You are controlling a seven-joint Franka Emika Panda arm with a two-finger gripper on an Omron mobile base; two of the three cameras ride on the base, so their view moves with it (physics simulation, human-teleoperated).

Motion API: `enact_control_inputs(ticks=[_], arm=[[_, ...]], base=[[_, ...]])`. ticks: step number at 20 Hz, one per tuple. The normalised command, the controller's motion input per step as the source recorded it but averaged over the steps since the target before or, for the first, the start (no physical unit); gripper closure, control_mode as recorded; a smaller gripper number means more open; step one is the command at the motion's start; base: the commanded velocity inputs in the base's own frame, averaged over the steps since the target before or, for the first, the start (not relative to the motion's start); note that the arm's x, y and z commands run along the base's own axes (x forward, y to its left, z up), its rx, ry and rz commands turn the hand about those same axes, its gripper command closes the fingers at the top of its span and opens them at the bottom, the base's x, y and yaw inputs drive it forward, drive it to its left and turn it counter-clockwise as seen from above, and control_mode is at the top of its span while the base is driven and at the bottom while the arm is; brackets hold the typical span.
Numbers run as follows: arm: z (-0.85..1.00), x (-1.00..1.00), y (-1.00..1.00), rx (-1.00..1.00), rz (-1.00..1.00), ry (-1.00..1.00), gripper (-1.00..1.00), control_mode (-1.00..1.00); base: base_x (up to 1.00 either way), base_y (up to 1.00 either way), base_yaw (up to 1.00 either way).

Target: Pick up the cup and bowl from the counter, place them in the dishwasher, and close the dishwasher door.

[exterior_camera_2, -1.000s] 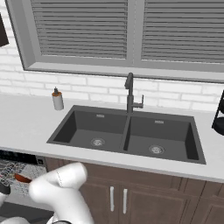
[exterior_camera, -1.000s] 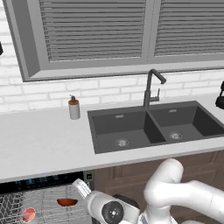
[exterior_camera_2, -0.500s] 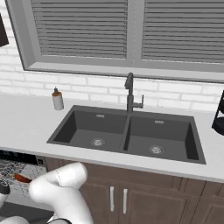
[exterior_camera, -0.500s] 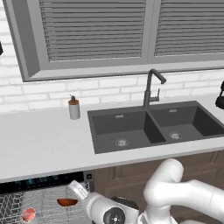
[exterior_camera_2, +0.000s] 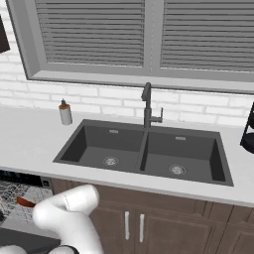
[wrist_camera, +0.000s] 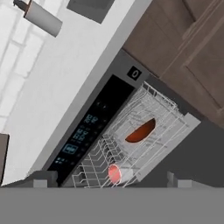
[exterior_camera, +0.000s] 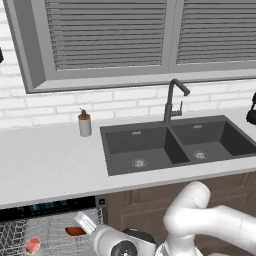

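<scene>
The dishwasher (wrist_camera: 93,125) stands open under the counter (wrist_camera: 65,74), its wire rack pulled out over the lowered dishwasher door (wrist_camera: 197,148). The dark reddish-brown bowl (wrist_camera: 141,130) sits on edge in the rack. The cup (wrist_camera: 117,173) lies on its side nearer the rack's front, red inside showing. My gripper (wrist_camera: 110,179) hovers above the rack, open, with nothing between its fingers. From the base, the bowl (exterior_camera: 75,231) and cup (exterior_camera: 32,245) show in the rack just left of my gripper (exterior_camera: 84,223). The bowl (exterior_camera_2: 25,202) also peeks out beside my arm.
A grey soap dispenser (exterior_camera: 84,123) stands on the counter left of the dark double sink (exterior_camera: 170,145) and its faucet (exterior_camera: 172,102). Brown cabinet doors (exterior_camera_2: 134,225) run under the sink, right of the dishwasher. A dark object (exterior_camera_2: 248,134) sits at the counter's far right.
My hand has slid slightly left and down beside the rack. The cup and bowl have stayed where they were, and the jaws have stayed open.
</scene>
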Motion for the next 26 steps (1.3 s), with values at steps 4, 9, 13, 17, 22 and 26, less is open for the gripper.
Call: enact_control_inputs(ticks=[4, 9, 13, 17, 22, 26], arm=[[0.00, -0.62, 0.62, -0.01, -0.32, 0.00, -1.00, -1.00], [-0.24, -0.63, 0.04, 0.03, -0.43, -0.02, -1.00, -1.00], [-0.28, -0.49, 0.29, 0.05, -0.48, -0.10, -1.00, -1.00], [-0.33, -0.05, 0.35, 0.03, -0.39, -0.07, -1.00, -1.00], [-0.31, -0.10, 0.21, 0.01, -0.25, -0.05, -1.00, -1.00], [-0.37, -0.23, 0.04, 0.04, -0.05, -0.09, -1.00, -1.00]], base=[[0.00, 0.00, 0.00], [0.00, 0.00, 0.00], [0.00, 0.00, 0.00], [0.00, 0.00, 0.00], [0.00, 0.00, 0.00], [0.00, 0.00, 0.00]])
